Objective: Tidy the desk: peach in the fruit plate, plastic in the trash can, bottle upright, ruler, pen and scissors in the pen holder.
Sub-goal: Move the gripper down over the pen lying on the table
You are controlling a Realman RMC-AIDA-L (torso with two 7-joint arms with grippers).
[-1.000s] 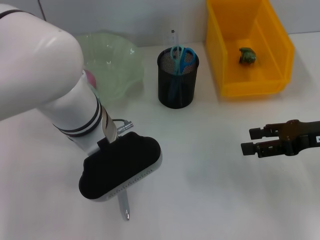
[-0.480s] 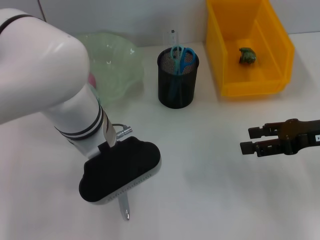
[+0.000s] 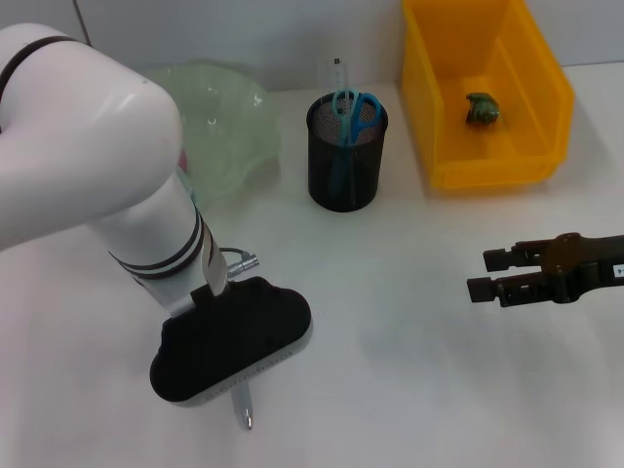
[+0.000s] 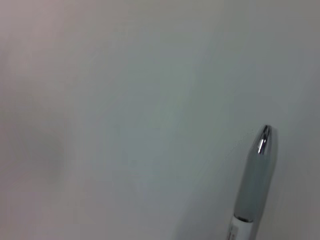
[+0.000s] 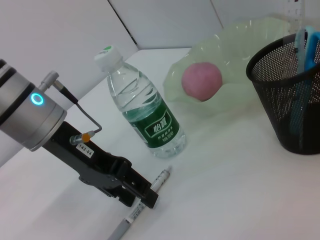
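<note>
Right wrist view: left hand point(image 5: 145, 199) tag reads "142-04".

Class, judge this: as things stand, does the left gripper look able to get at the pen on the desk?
Probably yes: the left gripper sits right over the pen on the desk, nothing between them.

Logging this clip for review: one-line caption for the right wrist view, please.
Left gripper at the pen on the desk, beside the upright bottle; peach in the fruit plate.
</note>
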